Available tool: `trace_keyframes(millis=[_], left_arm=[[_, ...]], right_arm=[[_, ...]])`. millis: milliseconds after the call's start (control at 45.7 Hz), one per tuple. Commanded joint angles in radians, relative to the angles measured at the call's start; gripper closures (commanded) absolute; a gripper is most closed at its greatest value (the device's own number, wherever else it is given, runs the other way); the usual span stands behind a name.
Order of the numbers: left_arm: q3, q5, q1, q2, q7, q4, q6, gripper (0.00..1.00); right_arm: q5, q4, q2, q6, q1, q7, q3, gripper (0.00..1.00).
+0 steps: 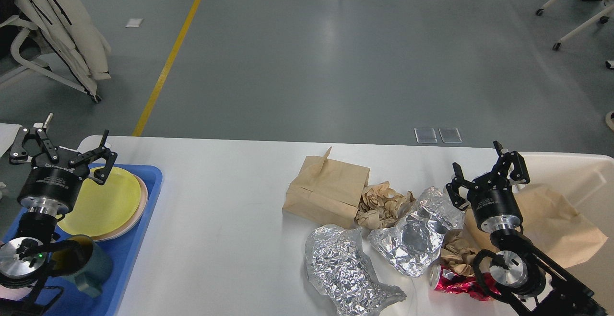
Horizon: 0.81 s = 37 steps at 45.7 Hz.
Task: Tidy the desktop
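The white desktop [225, 196] carries a pile of rubbish at its right half: a brown paper bag [326, 193], crumpled brown paper [381, 203], two sheets of crumpled foil [343, 270] [415, 232] and a red crushed can [453, 280]. My right gripper [485, 176] stands open and empty just right of the foil, above the pile. At the far left my left gripper [61, 150] is open and empty, over the back edge of the blue tray [144, 239].
The blue tray holds a yellow plate [108, 205] stacked on a pale one and a dark teal mug [88, 268]. A cream bin [583, 181] at the right edge holds a large brown paper bag [556, 227]. Chairs stand on the grey floor beyond.
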Motion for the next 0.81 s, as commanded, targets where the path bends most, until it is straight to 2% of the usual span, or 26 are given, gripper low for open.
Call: trace_keyframes(millis=[0,175,460,613,788], left_arm=[[0.015,0.005,0.005,-0.089,0.001,0.011,-0.016,0.04],[0.028,0.009,-0.006,-0.222,0.001,0.076,-0.062,0.04],[0.026,0.116,-0.125,-0.226,-0.005,0.251,-0.111,0.03],[0.031,0.127,-0.122,-0.245,-0.008,0.259,-0.155,0.03],[0.029,0.127,-0.13,-0.255,-0.008,0.27,-0.157,0.03]], right_arm=[[0.0,0.0,0.0,-0.001,0.001,0.0,0.0,0.0],[0.0,0.0,0.0,0.0,0.001,0.0,0.0,0.0],[0.0,0.0,0.0,0.0,0.001,0.0,0.0,0.0],[0.0,0.0,0.0,0.0,0.001,0.0,0.0,0.0],[0.0,0.0,0.0,-0.001,0.001,0.0,0.0,0.0]])
